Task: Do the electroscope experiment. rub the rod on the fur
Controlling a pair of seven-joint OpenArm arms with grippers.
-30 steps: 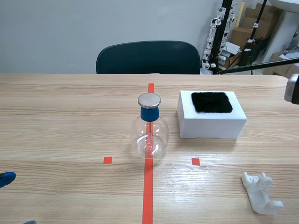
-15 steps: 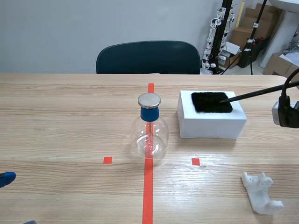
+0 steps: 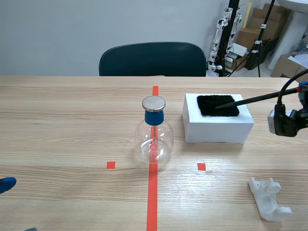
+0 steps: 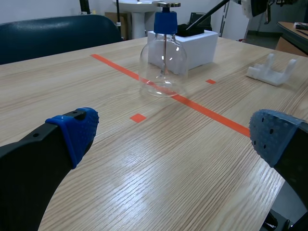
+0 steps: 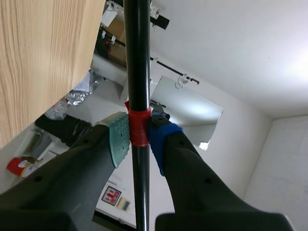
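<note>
A black rod (image 3: 255,98) slants from my right gripper (image 3: 301,91) at the right edge down to the black fur patch (image 3: 217,105); its tip lies on the fur. The fur sits atop a white box (image 3: 217,126). In the right wrist view the gripper (image 5: 139,139) is shut on the rod (image 5: 137,57) at a red tape band. The electroscope, a clear flask (image 3: 153,140) with blue neck and metal cap (image 3: 153,103), stands on the red centre line. My left gripper (image 4: 168,137) is open near the front left, well short of the flask (image 4: 162,65).
A white plastic holder (image 3: 269,199) lies at the front right. A dark chair (image 3: 153,59) stands behind the table's far edge. Stands and cardboard boxes fill the back right corner. Bare wood lies left of the flask.
The right arm has come in from the right edge and lowered. The rod's tip went from above the box down onto the fur, then slid slightly leftward on it. The left gripper kept still.
</note>
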